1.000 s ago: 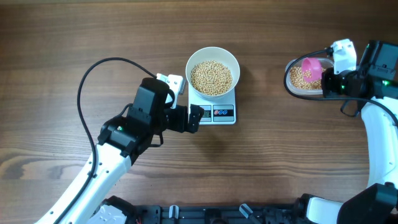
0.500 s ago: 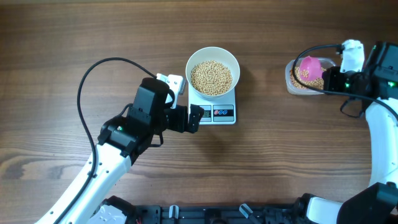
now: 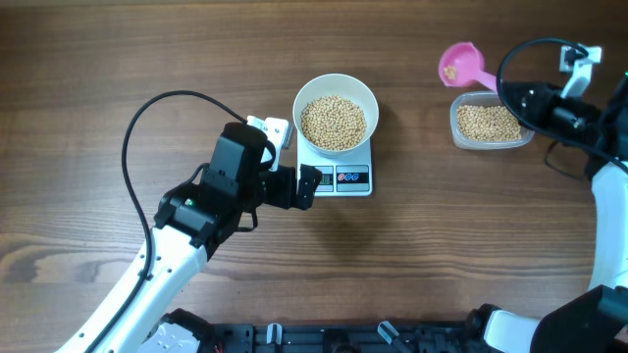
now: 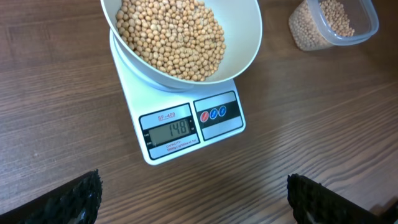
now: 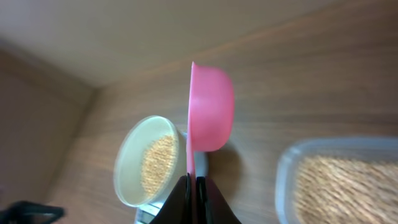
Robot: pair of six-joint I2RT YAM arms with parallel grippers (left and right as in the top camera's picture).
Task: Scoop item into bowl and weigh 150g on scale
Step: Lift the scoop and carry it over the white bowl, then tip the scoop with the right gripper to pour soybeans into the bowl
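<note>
Wooden table [image 3: 118, 59] – bowl [image 3: 336, 93] of beans [image 3: 333, 123], scale [image 3: 345, 176]

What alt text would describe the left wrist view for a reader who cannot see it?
A white bowl full of tan beans sits on a small white scale whose display reads 148, on a wooden table. A clear tub of beans stands at the top right. The open left pincer shows only its two dark fingertips at the bottom corners.
</note>
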